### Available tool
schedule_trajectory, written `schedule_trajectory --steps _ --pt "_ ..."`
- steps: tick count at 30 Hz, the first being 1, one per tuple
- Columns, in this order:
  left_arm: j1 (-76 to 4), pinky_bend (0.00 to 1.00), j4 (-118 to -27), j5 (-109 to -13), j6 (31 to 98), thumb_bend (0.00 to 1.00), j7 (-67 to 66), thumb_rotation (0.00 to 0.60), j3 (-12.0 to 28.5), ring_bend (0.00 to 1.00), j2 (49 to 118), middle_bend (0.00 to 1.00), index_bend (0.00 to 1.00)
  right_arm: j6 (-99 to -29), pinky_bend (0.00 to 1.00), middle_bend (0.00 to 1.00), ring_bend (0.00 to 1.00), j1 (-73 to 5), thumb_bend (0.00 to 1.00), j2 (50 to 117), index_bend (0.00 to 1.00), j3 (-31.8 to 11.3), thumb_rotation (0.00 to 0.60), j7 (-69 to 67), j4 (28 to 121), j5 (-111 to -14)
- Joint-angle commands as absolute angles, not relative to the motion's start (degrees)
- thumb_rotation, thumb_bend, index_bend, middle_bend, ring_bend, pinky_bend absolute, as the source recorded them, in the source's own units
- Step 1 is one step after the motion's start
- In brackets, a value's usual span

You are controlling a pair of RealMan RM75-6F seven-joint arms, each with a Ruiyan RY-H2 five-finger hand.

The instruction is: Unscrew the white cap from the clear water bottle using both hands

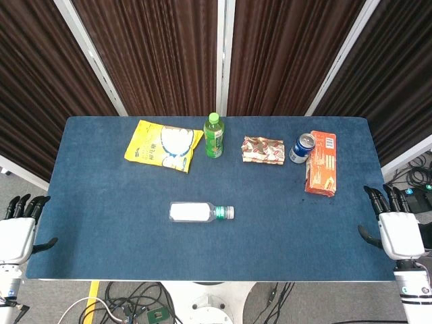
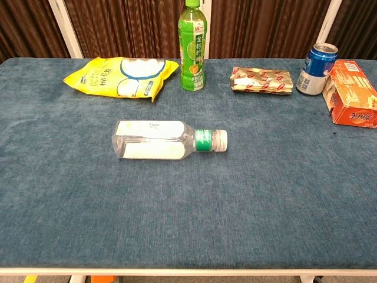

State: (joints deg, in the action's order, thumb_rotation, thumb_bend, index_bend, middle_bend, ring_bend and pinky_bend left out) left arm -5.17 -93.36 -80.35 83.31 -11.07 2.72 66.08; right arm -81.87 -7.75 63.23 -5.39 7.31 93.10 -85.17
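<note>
Lying on its side near the middle of the blue table (image 1: 101,223), the clear water bottle (image 1: 196,212) points its white cap (image 1: 230,212) to the right, cap on. Behind the bottle, a green tea bottle (image 1: 214,136) stands upright near the far edge. Left of that green bottle and just beside it lies a yellow snack bag (image 1: 162,144). Right of it sits a shiny wrapped snack packet (image 1: 263,150), then a blue soda can (image 1: 302,148) upright, touching or nearly touching an orange biscuit box (image 1: 321,163). Both hands are well away from the water bottle: the left hand (image 1: 17,233) hangs off the table's left edge, fingers apart, holding nothing. The right hand (image 1: 394,226) hovers at the right edge, fingers likewise spread, empty.
</note>
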Motion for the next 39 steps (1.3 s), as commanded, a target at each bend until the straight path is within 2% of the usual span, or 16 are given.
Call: schedule_trajectory --steps 1,13,18,26,33,39 --pt "-4.77 0.07 -93.23 -80.16 83.72 0.0 -11.01 0.6 2.64 0.05 66.41 0.14 0.15 -81.49 0.0 0.14 0.0 -8.09 0.16 63.1 0.08 -5.36 0.6 7.2 93.25 -85.33" --pt "-2.74 0.08 -94.48 -81.47 86.59 0.0 -11.03 0.6 1.73 0.05 66.67 0.14 0.15 -82.99 0.0 0.14 0.0 -7.94 0.16 62.37 0.07 -5.05 0.6 5.31 93.27 -86.91" --pt "-5.12 0.08 -95.24 -84.85 85.04 0.0 -10.2 0.6 2.14 0.05 66.37 0.14 0.15 -84.94 0.0 0.14 0.0 -6.83 0.16 61.77 0.07 -4.97 0.6 3.66 92.76 -87.12" --pt "-15.41 0.09 -97.2 -89.37 73.68 0.0 -10.1 0.6 4.27 0.06 66.47 0.16 0.17 -85.36 0.0 0.14 0.0 -7.02 0.16 60.87 0.08 -5.15 0.6 2.06 92.11 -87.95" --pt "-26.11 0.11 -95.34 -86.91 60.9 0.0 -10.85 0.6 7.54 0.08 73.28 0.16 0.17 -84.58 0.0 0.14 0.0 -7.4 0.16 60.6 0.07 -5.21 0.6 1.58 91.99 -87.6" --pt "-32.83 0.11 -91.95 -82.62 53.73 0.0 -14.31 0.6 9.45 0.08 80.76 0.16 0.17 -83.66 0.0 0.14 0.0 -7.72 0.16 60.47 0.08 -5.24 0.6 1.81 92.09 -86.94"
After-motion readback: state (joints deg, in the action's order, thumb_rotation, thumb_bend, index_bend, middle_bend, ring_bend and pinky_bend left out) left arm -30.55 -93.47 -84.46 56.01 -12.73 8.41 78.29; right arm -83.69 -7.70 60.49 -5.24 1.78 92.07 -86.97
